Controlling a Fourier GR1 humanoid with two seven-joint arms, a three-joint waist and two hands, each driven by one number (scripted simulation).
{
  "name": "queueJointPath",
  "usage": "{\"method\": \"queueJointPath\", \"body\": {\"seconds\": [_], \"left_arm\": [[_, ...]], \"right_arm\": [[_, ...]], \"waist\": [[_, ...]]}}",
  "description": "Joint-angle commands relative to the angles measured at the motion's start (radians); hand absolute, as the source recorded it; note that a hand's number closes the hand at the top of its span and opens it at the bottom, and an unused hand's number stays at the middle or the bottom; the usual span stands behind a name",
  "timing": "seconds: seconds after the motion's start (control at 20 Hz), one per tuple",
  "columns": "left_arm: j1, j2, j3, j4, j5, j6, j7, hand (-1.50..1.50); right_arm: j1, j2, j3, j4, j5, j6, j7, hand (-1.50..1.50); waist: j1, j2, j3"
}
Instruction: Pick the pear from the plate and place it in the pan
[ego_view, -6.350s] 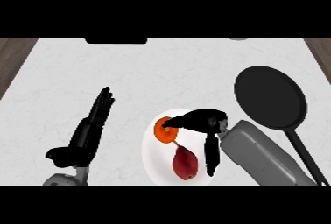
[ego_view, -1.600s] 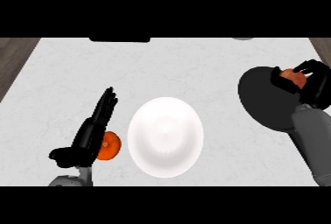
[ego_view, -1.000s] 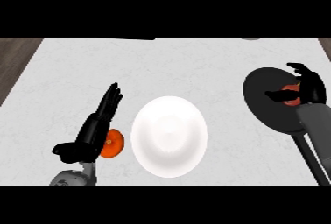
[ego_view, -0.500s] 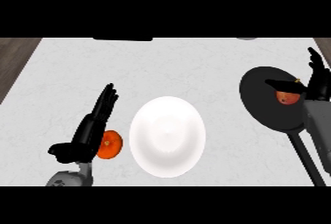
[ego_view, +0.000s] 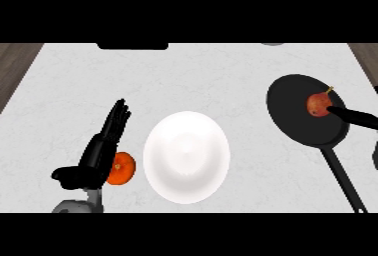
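At the far left edge, a strip of brown wood floor (ego_view: 15, 70) showed beside the pale grey-white counter (ego_view: 192, 75) that filled nearly everything below me. Low on the left, my left hand (ego_view: 100, 150) rested open and still, fingers straight and pointing away from me, thumb out to the side. Just beside it, partly hidden behind its palm, lay a small orange fruit (ego_view: 122, 168) on the bare counter, close to the rim of the plate (ego_view: 186, 156). That plate was white and sat in the middle of the counter with nothing on it. Farther right lay the black pan (ego_view: 299, 120), its long handle running down toward me. Inside the pan, near its right side, sat the pear (ego_view: 319, 103), reddish with a short stem. My right hand (ego_view: 354, 116) came in from the right edge; only straight fingers showed, their tips touching the pear, none curled round it. A dark shape (ego_view: 133, 46) sat at the counter's far edge.
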Motion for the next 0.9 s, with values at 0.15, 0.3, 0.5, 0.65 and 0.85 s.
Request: {"method": "queueJointPath", "body": {"seconds": [0.15, 0.3, 0.5, 0.65, 0.85], "left_arm": [[-0.035, 0.009, 0.044, 0.028, 0.008, -0.007, 0.000, 0.00], [0.047, -0.021, -0.023, -0.036, -0.031, 0.011, 0.010, 0.00], [0.067, -0.005, -0.010, -0.086, -0.013, -0.012, 0.059, 0.00], [0.000, -0.008, 0.030, -0.003, -0.017, -0.025, 0.018, 0.00], [0.061, -0.028, -0.009, -0.045, -0.034, -0.021, 0.016, 0.00]], "right_arm": [[0.154, -0.013, 0.032, -0.085, -0.060, 0.260, -0.083, -1.50], [0.245, -0.005, 0.036, -0.167, -0.103, 0.306, -0.128, -1.50], [0.361, 0.030, 0.089, -0.319, -0.101, 0.277, -0.118, -1.50], [0.436, 0.089, 0.107, -0.471, -0.153, 0.246, -0.043, -1.50], [0.524, 0.091, 0.131, -0.509, -0.151, 0.278, -0.090, -1.50]], "waist": [[-0.015, -0.006, -0.002], [-0.011, -0.007, -0.002], [-0.010, -0.007, -0.002], [-0.011, -0.006, -0.002], [-0.012, -0.006, -0.002]]}}
